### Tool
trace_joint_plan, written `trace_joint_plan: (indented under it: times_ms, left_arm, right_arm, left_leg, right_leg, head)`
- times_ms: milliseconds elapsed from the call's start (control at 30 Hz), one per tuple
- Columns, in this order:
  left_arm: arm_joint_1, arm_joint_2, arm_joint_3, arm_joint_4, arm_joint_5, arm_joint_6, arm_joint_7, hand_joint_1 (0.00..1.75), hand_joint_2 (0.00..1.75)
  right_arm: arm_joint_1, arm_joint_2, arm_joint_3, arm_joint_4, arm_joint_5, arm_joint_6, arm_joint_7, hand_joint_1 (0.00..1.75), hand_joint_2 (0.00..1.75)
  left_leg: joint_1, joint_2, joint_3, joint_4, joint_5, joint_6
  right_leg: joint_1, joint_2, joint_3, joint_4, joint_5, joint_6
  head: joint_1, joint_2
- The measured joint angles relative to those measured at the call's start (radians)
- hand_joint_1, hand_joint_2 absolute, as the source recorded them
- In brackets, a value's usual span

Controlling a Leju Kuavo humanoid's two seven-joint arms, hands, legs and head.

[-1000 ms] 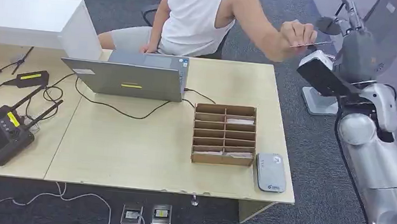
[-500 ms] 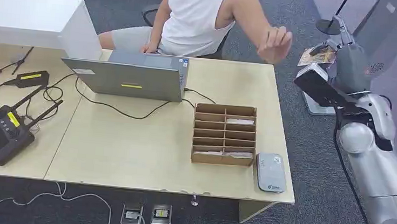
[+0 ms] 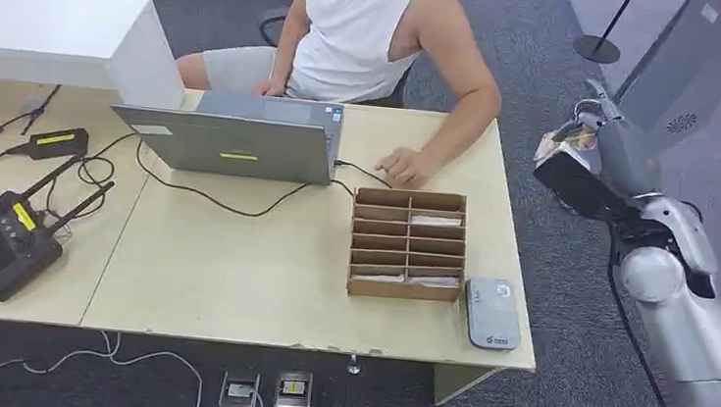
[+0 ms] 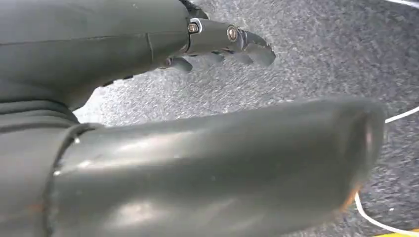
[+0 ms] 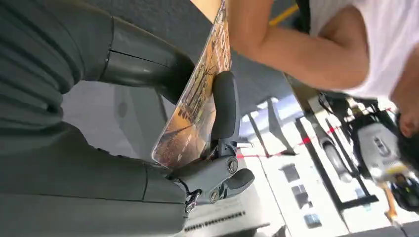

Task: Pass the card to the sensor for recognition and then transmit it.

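My right hand (image 3: pixel 606 144) is raised off the table's right side, over the carpet, and pinches a brownish printed card (image 3: pixel 567 134) between thumb and fingers (image 5: pixel 225 106). The right wrist view shows the card (image 5: pixel 195 111) at a slant, pressed against the thumb. The grey card sensor (image 3: pixel 492 312) lies flat on the table's near right corner, beside a cardboard sorter (image 3: pixel 407 244). My left hand (image 4: pixel 148 98) hangs over grey carpet with its fingers apart and nothing in it. A person in a white top (image 3: pixel 357 26) sits behind the table, one hand (image 3: pixel 402 165) resting on it.
An open laptop (image 3: pixel 234 138) with cables stands at the table's back middle. A black controller with antennas (image 3: pixel 4 241) sits at the left. A white box (image 3: pixel 56 34) is at the back left. Floor sockets (image 3: pixel 266 389) lie below the table's front edge (image 3: pixel 305 344).
The person released the card into my right hand and lowered their arm onto the table. My right hand with the card has come down and slightly towards me.
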State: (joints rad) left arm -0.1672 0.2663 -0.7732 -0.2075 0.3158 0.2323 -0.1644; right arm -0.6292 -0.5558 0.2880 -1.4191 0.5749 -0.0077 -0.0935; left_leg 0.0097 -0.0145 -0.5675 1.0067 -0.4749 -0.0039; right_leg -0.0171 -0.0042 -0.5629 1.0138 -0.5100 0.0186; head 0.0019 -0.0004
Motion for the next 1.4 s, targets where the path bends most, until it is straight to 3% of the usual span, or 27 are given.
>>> trace_joint_plan:
  times_ms: [400,700,967,1400]
  left_arm:
    - [0.010,0.005,0.000,0.000,0.013,0.021,-0.011,0.00,0.00]
    - [-0.005,0.005,0.000,0.000,0.002,0.024,-0.011,0.00,0.00]
    - [-0.011,0.000,0.000,0.000,0.000,0.026,-0.011,0.00,0.00]
    - [-0.013,0.000,0.000,0.000,-0.008,0.031,-0.011,0.00,0.00]
  right_arm:
    - [0.189,-0.104,-0.062,-0.099,-0.017,0.248,0.074,1.75,1.75]
    - [0.270,-0.128,-0.082,-0.199,-0.020,0.332,0.117,1.75,1.75]
    - [0.336,-0.120,-0.072,-0.251,-0.002,0.338,0.138,1.75,1.75]
    - [0.365,-0.069,-0.029,-0.237,0.041,0.278,0.125,1.75,1.75]
  left_leg:
    - [0.000,0.001,0.000,0.000,-0.001,-0.001]
    - [0.000,0.001,0.001,0.000,-0.001,-0.001]
    - [0.000,0.001,0.000,0.000,-0.001,-0.001]
    - [0.000,0.001,0.000,0.000,-0.001,-0.001]
  right_leg:
    - [0.000,0.001,0.000,0.000,0.000,0.000]
    - [0.000,0.001,0.000,0.000,0.000,0.000]
    - [0.000,0.001,0.000,0.000,0.000,0.000]
    - [0.000,0.001,0.000,0.000,0.000,0.000]
  head:
    - [0.000,0.000]
    - [0.000,0.000]
    - [0.000,0.000]
    - [0.000,0.000]
